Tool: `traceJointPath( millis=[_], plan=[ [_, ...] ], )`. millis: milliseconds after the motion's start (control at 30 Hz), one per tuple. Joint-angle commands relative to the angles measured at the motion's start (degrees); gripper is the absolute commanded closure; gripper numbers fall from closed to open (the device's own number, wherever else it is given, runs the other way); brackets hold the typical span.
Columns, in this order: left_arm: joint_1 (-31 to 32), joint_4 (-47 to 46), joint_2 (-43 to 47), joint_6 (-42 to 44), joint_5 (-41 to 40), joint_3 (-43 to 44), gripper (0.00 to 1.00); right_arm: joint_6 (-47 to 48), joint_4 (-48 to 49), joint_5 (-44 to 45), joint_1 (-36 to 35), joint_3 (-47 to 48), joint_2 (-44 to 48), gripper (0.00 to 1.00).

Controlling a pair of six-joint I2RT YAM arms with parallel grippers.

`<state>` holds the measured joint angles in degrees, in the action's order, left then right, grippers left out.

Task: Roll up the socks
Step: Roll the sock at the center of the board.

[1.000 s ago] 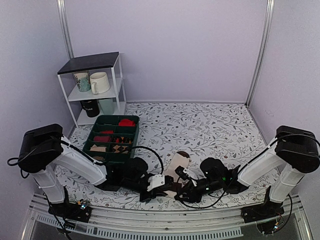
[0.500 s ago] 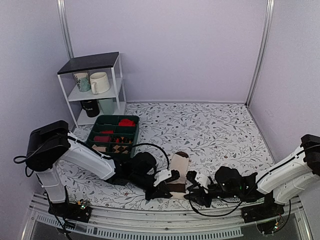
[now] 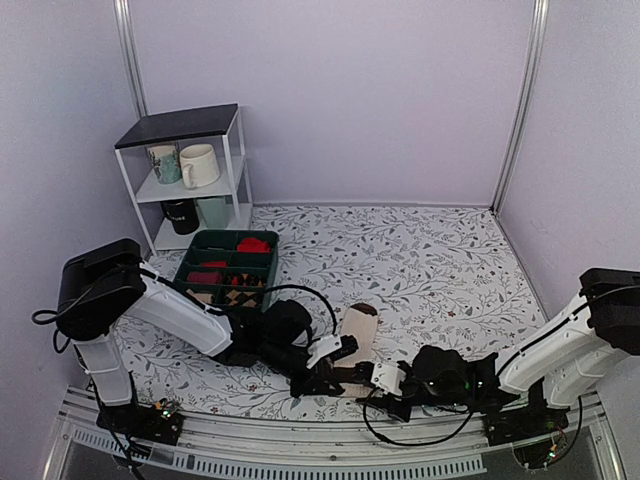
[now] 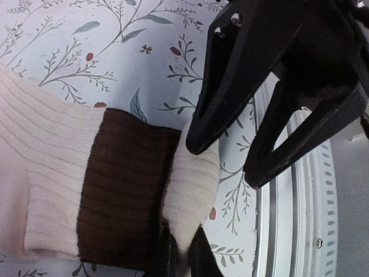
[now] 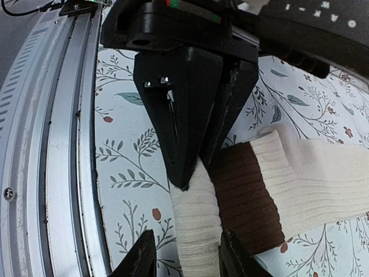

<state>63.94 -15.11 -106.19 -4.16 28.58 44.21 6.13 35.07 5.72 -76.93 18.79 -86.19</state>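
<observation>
Cream socks [image 3: 357,335] with brown bands lie flat at the 6 o'clock edge of the floral desk [image 3: 420,250]. The left fingers [image 4: 164,257] are closed, pinching the cream cuff. The right fingers [image 5: 141,259] stand parted, straddling that cuff from 3 o'clock.

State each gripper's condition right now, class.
Left gripper: closed, pinching the cream end of the socks.
Right gripper: open, fingers either side of that end.
</observation>
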Motion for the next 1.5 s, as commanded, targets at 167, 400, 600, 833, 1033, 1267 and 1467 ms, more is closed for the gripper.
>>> traceJointPath(
  millis=[167, 400, 600, 833, 1033, 1267, 1467],
  plan=[
    [0.0, 12.6, -4.4, -1.0, 0.2, -3.5, 1.0, -3.5, -0.5, 1.4, -0.5, 1.2, -6.4, 0.66],
    [0.0, 12.2, -4.1, -0.8, 0.9, -3.7, 1.0, -8.4, -2.1, 3.9, -0.5, 3.2, -12.3, 0.83],
    [0.2, 11.7, 0.1, 0.6, -2.5, -4.9, 1.0, -13.2, -5.4, 0.7, -0.4, 3.9, -14.2, 1.0],
    [2.9, 6.8, 17.6, 6.4, -21.2, -9.6, 0.61, -20.6, -8.4, -13.5, 2.2, 3.6, -11.1, 1.0],
    [6.7, -3.9, 30.4, 18.8, -28.3, -17.3, 0.51, -23.0, -13.4, -25.6, 7.5, 6.3, -12.9, 1.0],
    [8.6, -10.5, 25.6, 26.2, -25.6, -18.7, 0.54, -24.0, -19.1, -37.1, 14.7, 11.3, -17.5, 1.0],
    [10.8, -13.2, 17.0, 27.8, -29.3, -15.1, 0.55, -23.1, -25.7, -39.4, 15.4, 15.8, -21.7, 1.0]
  ],
)
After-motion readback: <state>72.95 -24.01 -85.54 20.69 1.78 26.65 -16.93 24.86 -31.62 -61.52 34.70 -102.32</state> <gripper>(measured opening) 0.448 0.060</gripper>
